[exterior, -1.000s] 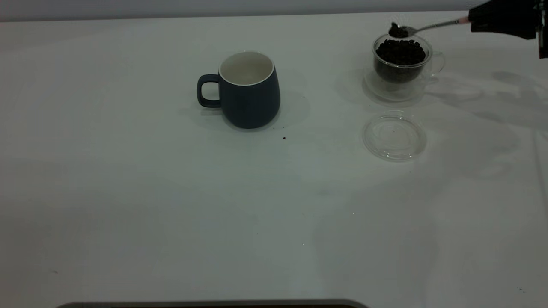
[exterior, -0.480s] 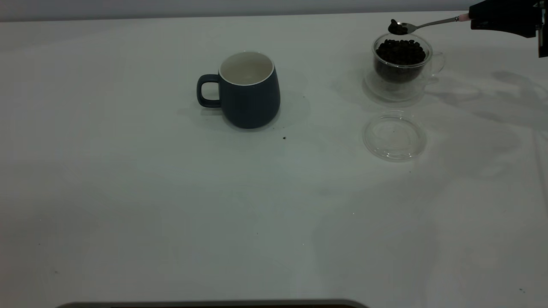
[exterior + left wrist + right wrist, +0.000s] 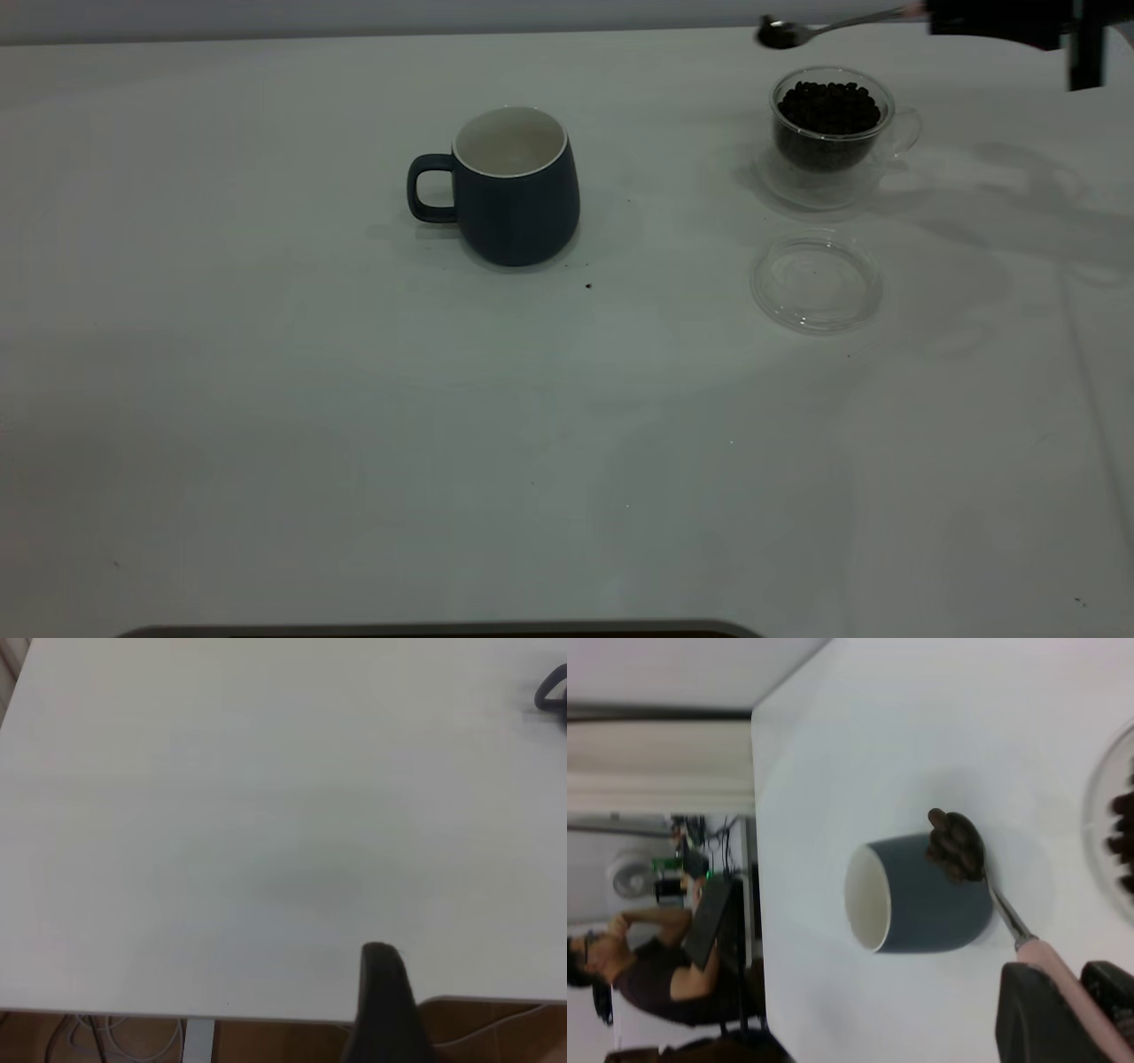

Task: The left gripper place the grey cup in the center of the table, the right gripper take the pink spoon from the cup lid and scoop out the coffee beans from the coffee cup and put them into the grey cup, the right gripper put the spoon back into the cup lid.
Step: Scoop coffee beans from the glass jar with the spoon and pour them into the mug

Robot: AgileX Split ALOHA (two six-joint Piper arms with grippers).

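Observation:
The grey cup (image 3: 518,190) stands upright near the table's middle, handle to the left, white inside. The coffee cup (image 3: 828,133) with coffee beans (image 3: 828,105) stands at the far right. The cup lid (image 3: 815,282) lies bare in front of it. My right gripper (image 3: 974,16) at the top right is shut on the pink spoon (image 3: 824,27), held level in the air left of the coffee cup. In the right wrist view my right gripper (image 3: 1076,988) pinches the pink handle (image 3: 1059,974). The spoon bowl holds beans (image 3: 952,846). My left gripper (image 3: 383,992) is parked off to the left.
The table (image 3: 266,399) is white with a few dark specks (image 3: 588,285) beside the grey cup. The grey cup's handle (image 3: 551,693) shows at the edge of the left wrist view. A seated person (image 3: 647,966) is beyond the table's left end.
My right gripper has moved left and slightly up with the loaded spoon, from over the coffee cup's rim to left of that cup. The cups and lid have not moved.

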